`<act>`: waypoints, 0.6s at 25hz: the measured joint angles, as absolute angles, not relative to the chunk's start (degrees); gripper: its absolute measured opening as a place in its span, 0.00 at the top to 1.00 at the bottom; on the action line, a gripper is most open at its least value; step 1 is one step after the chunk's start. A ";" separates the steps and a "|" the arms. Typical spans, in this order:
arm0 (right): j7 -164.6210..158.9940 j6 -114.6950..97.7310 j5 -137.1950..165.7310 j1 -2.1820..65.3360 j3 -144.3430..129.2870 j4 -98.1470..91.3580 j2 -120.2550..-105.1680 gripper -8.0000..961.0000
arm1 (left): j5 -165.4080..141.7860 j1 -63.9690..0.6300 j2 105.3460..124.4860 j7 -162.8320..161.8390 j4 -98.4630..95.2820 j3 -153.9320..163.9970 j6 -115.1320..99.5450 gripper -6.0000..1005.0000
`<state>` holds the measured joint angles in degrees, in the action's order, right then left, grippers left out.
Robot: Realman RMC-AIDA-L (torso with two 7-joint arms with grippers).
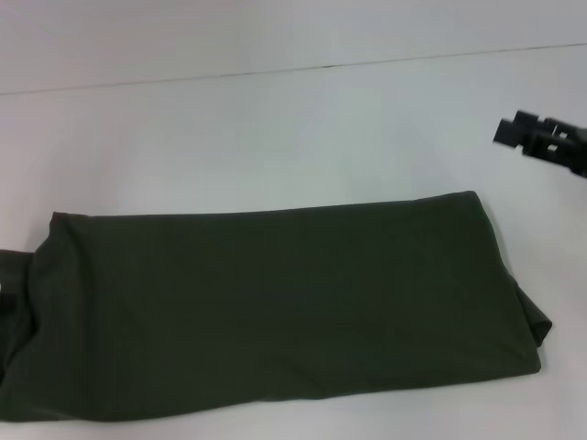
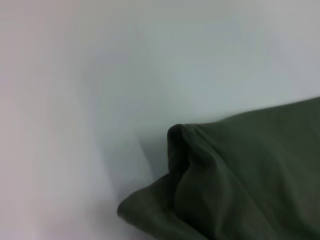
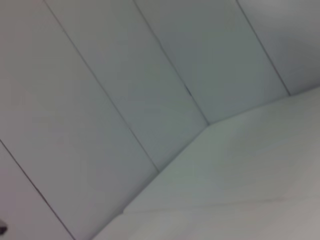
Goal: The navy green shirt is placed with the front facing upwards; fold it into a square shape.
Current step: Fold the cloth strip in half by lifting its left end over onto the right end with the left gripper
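The navy green shirt [image 1: 275, 312] lies on the white table, folded into a long band with its plain green side up and no lettering showing. Its left end runs off the head view's left edge, and its right end bunches a little near the front. A rumpled corner of the shirt [image 2: 240, 185] shows at the lower right of the left wrist view. My right gripper [image 1: 537, 139] hangs above the table at the far right, beyond and to the right of the shirt, holding nothing. My left gripper does not show in any view.
The white table [image 1: 275, 137] stretches behind the shirt to a seam at the back wall. In the right wrist view I see only white wall panels [image 3: 125, 100] and a bare stretch of table [image 3: 240, 170].
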<state>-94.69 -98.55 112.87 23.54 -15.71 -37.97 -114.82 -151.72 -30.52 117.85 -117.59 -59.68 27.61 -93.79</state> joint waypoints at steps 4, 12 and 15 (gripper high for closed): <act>-94.53 -98.21 114.97 24.01 -18.04 -37.97 -115.30 0.19 | -149.93 -30.06 117.86 -117.59 -62.22 26.58 -96.92 0.98; -94.52 -97.82 115.31 25.32 -28.67 -37.89 -116.32 0.21 | -147.80 -29.62 117.95 -118.07 -66.39 25.92 -102.18 0.98; -94.63 -97.51 115.31 25.80 -31.11 -37.82 -116.92 0.28 | -147.36 -29.59 117.95 -118.14 -66.75 25.85 -102.93 0.98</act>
<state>-94.63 -97.51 115.31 25.80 -31.11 -37.82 -116.92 -147.36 -29.59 117.95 -118.14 -66.75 25.85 -102.93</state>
